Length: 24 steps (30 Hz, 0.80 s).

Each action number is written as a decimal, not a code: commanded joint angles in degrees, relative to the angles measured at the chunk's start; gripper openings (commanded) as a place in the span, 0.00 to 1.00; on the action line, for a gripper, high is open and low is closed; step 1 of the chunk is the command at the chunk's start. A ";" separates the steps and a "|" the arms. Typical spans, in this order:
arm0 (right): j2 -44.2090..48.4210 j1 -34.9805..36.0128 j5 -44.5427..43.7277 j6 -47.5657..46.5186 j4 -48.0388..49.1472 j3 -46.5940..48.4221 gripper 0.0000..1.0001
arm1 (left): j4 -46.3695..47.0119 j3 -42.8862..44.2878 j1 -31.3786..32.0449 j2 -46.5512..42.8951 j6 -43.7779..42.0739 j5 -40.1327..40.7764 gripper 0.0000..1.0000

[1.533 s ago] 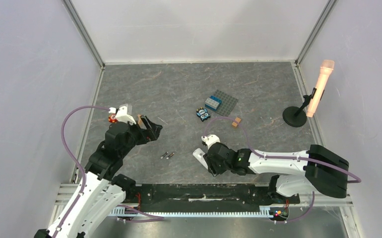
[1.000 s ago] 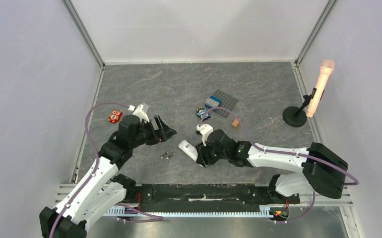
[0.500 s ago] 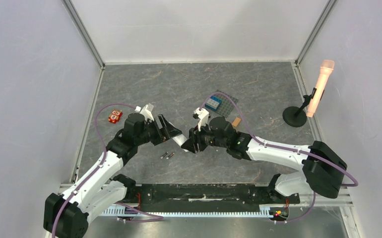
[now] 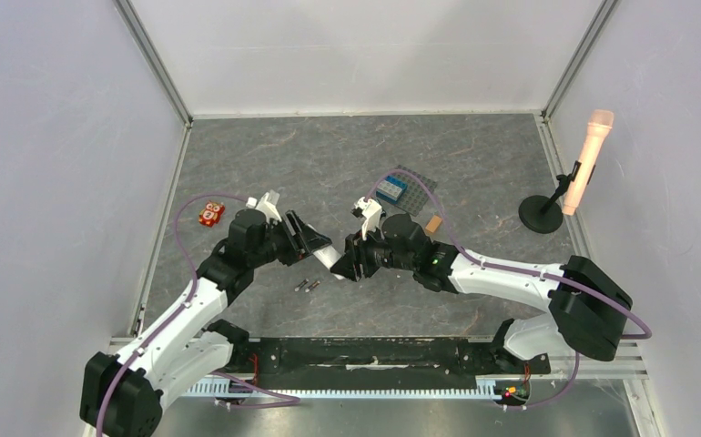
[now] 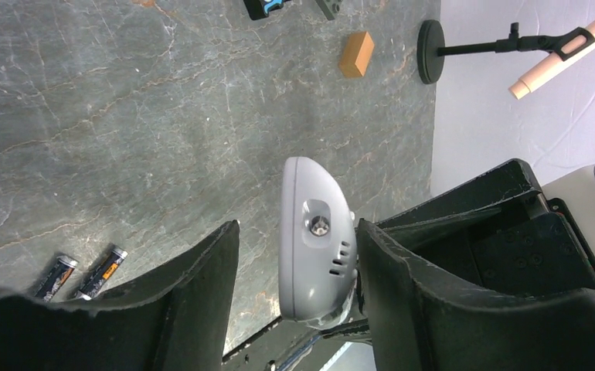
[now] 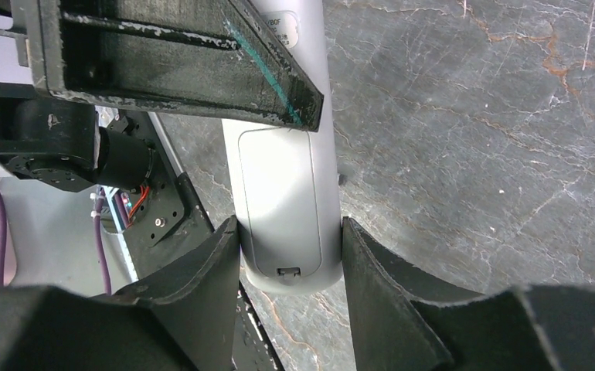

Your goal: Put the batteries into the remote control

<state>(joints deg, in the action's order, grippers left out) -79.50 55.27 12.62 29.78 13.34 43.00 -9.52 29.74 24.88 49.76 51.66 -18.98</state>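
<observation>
- White slim plastic remote control [image 6: 283, 178] hangs above the grey surface [image 4: 238, 164], pinched by the right tool [image 6: 288, 232].
- Left tool [image 5: 294, 232] straddles its other end, jaws wide, empty (a handover, I judge).
- Dark silver-ended batteries [image 4: 307, 285] lie just beside the remote; next, close squarely.

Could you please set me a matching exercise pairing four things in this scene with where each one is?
Things:
1. remote control
2. batteries
3. orange-brown block
4. small red item

Places:
A. lying side by side on the table, nearest the arm bases
B. clamped in the jaws of the right gripper
C. near the table's left edge
D. close to the grey studded plate

Pairs: 1-B, 2-A, 3-D, 4-C
</observation>
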 commanded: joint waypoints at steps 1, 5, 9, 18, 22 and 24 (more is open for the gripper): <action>-0.03 -0.17 0.14 1.23 4.35 1.99 0.28 | 4.91 -1.25 0.25 -1.47 3.38 1.71 0.61; -0.16 -0.16 0.49 1.34 4.46 1.80 0.29 | 5.82 -2.01 0.27 -2.20 4.21 2.92 0.53; -0.16 -0.16 0.92 1.41 4.46 1.39 0.29 | 6.79 -2.48 0.27 -2.49 4.84 3.33 0.46; 0.78 -0.15 2.55 3.00 -0.20 3.45 0.73 | 7.96 -2.44 0.26 -2.68 3.22 2.13 0.02; 6.19 -0.52 -2.04 8.84 -3.66 2.33 0.89 | 8.99 -1.96 0.25 -4.41 -0.36 1.50 0.02; 9.09 -1.55 -3.86 15.35 -4.75 0.52 0.86 | 9.19 -1.76 0.25 -5.29 -2.05 1.08 0.02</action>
<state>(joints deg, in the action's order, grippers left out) -77.32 55.11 12.53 35.29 10.09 43.79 -3.29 27.14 25.30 47.09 54.87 -17.41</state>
